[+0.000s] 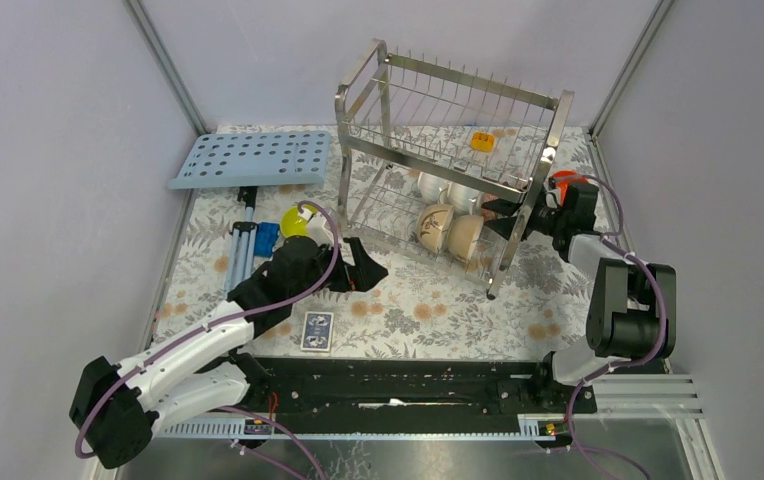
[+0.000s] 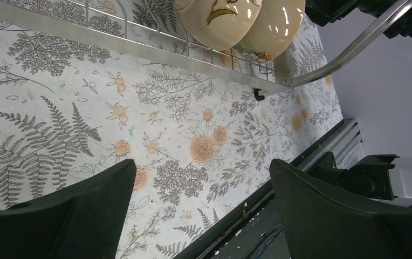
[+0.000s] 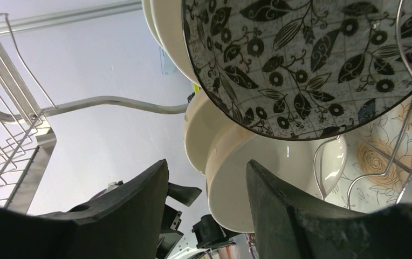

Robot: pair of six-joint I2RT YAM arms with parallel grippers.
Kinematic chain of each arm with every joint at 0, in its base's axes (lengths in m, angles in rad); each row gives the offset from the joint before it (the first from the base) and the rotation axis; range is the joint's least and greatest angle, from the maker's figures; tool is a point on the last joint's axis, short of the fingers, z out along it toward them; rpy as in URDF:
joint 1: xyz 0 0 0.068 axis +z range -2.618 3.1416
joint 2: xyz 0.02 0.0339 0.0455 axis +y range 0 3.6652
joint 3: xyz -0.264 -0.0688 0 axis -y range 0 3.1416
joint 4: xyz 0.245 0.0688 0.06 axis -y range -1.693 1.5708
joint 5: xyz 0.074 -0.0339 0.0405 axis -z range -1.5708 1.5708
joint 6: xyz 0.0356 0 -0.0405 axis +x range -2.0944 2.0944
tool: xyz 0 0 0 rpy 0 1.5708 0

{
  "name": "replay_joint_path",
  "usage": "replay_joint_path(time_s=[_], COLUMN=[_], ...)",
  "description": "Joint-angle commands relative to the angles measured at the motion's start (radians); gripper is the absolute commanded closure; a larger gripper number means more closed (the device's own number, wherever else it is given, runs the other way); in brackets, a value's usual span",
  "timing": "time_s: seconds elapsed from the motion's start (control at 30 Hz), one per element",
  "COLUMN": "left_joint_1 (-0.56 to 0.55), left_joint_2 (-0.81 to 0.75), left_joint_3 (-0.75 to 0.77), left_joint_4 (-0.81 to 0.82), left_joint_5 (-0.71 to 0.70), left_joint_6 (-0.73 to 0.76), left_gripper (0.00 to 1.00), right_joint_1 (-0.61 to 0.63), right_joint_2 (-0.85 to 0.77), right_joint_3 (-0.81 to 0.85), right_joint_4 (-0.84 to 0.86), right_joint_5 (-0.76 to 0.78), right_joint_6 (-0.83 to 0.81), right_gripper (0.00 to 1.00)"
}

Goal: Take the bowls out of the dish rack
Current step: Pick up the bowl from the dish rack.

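Bowls (image 1: pixel 450 230) stand on edge, packed close in the lower tier of the dish rack (image 1: pixel 558 125). In the right wrist view a cream bowl (image 3: pixel 268 183) sits hard against a dark leaf-patterned bowl (image 3: pixel 301 65).

Right gripper (image 3: pixel 206 164) is in at the rack's right end, fingers parted, the cream bowl's rim showing between them. Whether it is touched cannot be told.

First danger: glossy glaze and a thin rim, so a shallow pinch could let the bowl slip and clatter onto the wires. Second: the neighbours sit so tight that pulling one may drag or tip the patterned bowl. Third: the curved steel handle (image 3: pixel 112 102) beside the fingers could snag on the way out.

Left gripper (image 2: pixel 203 162) hangs with jaws wide over the floral mat (image 2: pixel 58 124) in front of the rack, holding nothing, so it is no brace if the rack shifts.
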Motion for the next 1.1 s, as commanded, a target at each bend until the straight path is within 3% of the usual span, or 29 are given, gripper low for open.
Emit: replay_joint_path(time_s=[0.0,0.3,1.07], left_joint_1=[-0.010,-0.016,-0.017], left_joint_2=[0.005,0.003,-0.010], left_joint_3=[-0.003,-0.012,-0.016], left_joint_4=[0.074,0.074,0.061], left_joint_5=[-0.008,-0.015,-0.029], left_joint_6=[-0.013,-0.019,-0.014], left_gripper=[0.02,0.01,0.01], right_joint_1=[0.031,0.065,0.083], right_joint_2=[0.020,0.060,0.102], right_joint_3=[0.042,0.046,-0.027], right_joint_4=[-0.027,-0.006,0.250], right_joint_5=[-0.035,-0.032,-0.072], right_joint_6=[-0.035,-0.023,0.135], right_gripper=[0.40,0.49,0.93])
